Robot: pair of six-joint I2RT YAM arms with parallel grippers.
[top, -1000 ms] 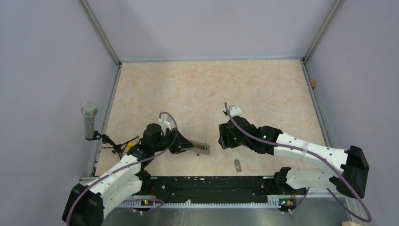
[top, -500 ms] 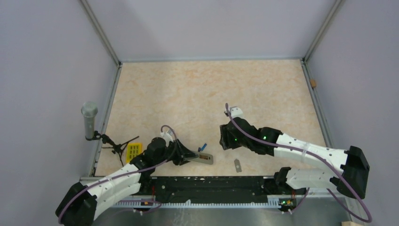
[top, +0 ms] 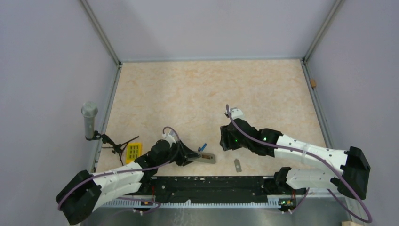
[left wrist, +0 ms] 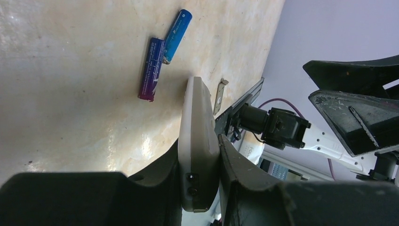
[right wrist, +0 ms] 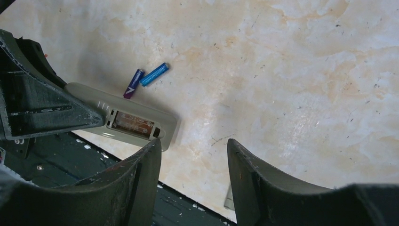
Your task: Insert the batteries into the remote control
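Since remote control (top: pixel 207 157) shifted nearer, batteries (top: pixel 203 147) show | left jaws pinch it | right jaws spread.

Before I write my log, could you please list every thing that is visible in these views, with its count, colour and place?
small thin cylindrical batteries: two, one blue and one purple, lying close together on the table beside the remote.
slim rectangular plastic remote control: one, grey back showing, battery bay open, at the near table edge.
small flat cover piece: one, grey, on the table right of the remote, apart from it.
ridged rectangular block: one, yellow, near the left table edge.
microphone on a small tripod: one, grey with black legs, at the left edge.
marbled table: one, beige.
left fingers: two, black, clamped on the remote.
right fingers: two, black, open, holding nothing, above the table.
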